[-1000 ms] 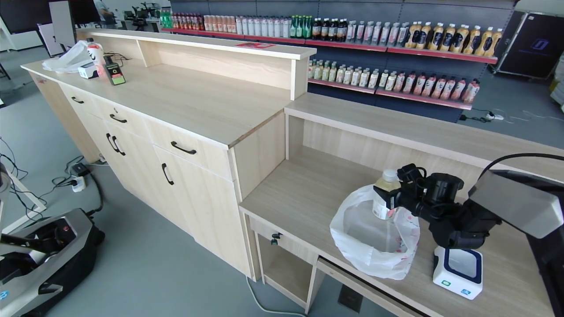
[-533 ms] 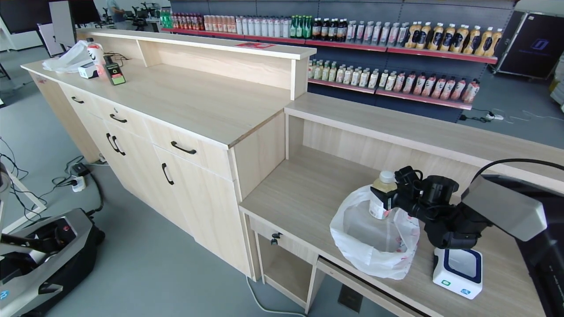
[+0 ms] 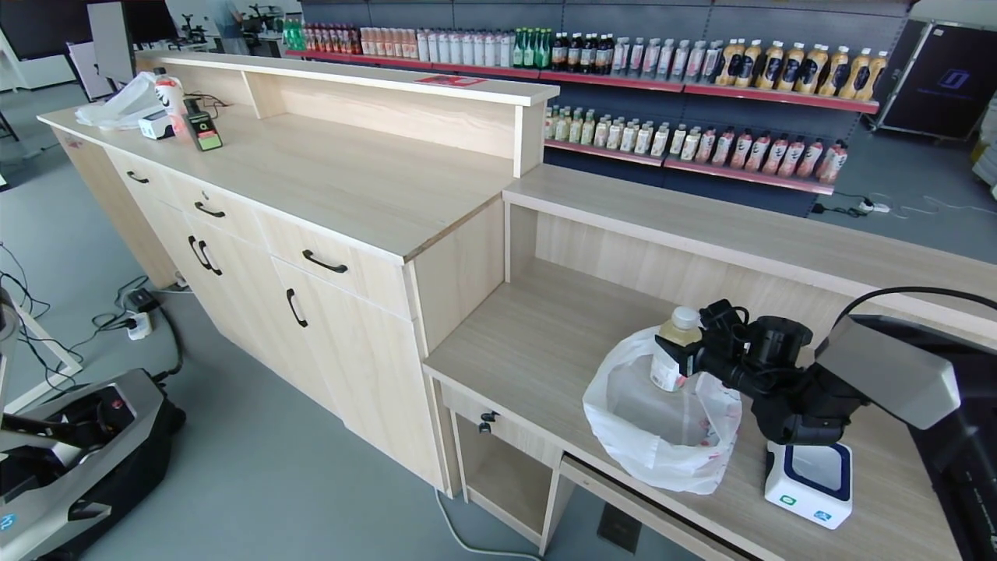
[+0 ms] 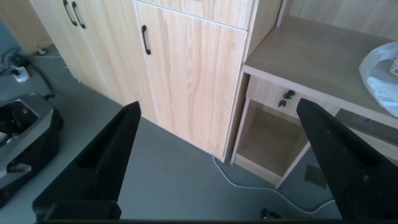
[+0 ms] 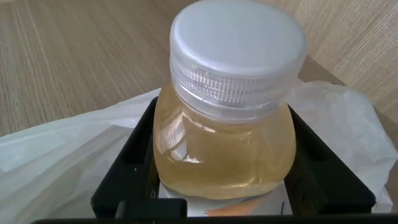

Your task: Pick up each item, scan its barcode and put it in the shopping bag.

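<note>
We see right hand (image 3: 681, 360) clamped on bottle (image 3: 670, 343), pale yellow drink, white cap up, upright. Bottle over mouth of shopping bag (image 3: 646, 440), base seemingly just inside rim; we cannot be sure. Bag on tabletop (image 3: 530, 343), scanner (image 3: 810, 475) just beside it. Left hand (image 4: 217, 168) low over floor, fingers spread wide, holding nothing.

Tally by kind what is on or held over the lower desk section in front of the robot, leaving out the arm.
bottle: 1
shopping bag: 1
barcode scanner: 1
Total: 3
</note>
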{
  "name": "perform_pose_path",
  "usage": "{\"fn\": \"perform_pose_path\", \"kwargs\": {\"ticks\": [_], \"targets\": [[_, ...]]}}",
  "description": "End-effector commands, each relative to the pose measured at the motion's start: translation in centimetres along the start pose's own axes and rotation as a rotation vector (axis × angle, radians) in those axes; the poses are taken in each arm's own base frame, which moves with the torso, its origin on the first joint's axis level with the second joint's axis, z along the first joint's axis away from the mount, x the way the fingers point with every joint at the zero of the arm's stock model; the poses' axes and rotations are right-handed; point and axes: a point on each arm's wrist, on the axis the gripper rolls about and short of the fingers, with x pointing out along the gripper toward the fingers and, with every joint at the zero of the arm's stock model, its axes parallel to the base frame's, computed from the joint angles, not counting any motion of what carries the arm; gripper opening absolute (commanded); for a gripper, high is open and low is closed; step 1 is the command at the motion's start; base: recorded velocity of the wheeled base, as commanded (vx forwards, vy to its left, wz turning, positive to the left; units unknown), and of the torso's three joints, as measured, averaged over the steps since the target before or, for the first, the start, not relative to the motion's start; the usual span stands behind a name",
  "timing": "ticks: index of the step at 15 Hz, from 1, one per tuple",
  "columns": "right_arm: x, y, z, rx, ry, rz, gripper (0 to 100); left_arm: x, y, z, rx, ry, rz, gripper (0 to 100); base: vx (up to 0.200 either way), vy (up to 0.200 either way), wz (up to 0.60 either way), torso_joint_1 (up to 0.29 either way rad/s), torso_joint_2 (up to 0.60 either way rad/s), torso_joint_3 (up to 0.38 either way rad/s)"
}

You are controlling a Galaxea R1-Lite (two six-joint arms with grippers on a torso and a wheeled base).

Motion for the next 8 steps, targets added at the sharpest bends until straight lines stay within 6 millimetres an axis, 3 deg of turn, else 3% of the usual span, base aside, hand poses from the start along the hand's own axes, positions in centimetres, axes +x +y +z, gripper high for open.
{"fn": "perform_pose_path", "kwargs": {"ticks": [1, 5, 8], "targets": [[-0.1, 0.1, -0.3, 0.004, 0.012, 0.003, 100, 0.0, 0.0, 0.0, 0.0, 0.002, 0.0, 100, 0.0, 0.0, 0.0, 0.0, 0.0, 0.0], [-0.7, -0.5, 1.9, -0.005, -0.012, -0.009, 100, 0.0, 0.0, 0.0, 0.0, 0.0, 0.0, 100, 0.0, 0.0, 0.0, 0.0, 0.0, 0.0], [-4.3, -1.7, 6.7, 0.002, 0.029, -0.037, 100, 0.0, 0.0, 0.0, 0.0, 0.002, 0.0, 100, 0.0, 0.0, 0.0, 0.0, 0.0, 0.0]]}}
